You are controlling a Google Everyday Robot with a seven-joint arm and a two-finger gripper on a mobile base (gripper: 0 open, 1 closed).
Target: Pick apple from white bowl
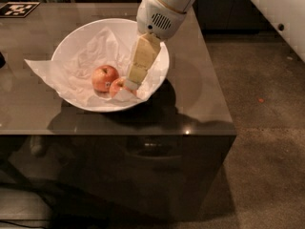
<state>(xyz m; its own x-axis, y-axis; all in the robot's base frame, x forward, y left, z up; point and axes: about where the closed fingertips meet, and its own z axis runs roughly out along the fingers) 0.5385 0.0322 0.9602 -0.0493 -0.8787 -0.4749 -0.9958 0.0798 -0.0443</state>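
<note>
The white bowl (80,30) stands on a dark glossy table, lined with crumpled white paper. Two red-orange apples lie side by side in its front half. The smaller apple (117,87) is on the right, partly hidden behind my gripper. The larger apple (105,77) is just left of it. My gripper (131,84) reaches down into the bowl from the upper right, its cream tip right at the smaller apple's right side. I cannot tell whether it touches the apple.
The table (200,99) ends at a front edge below the bowl and a right edge beside brown floor. A black-and-white marker tag (17,8) lies at the far left. The paper lining (39,68) sticks out over the bowl's left rim.
</note>
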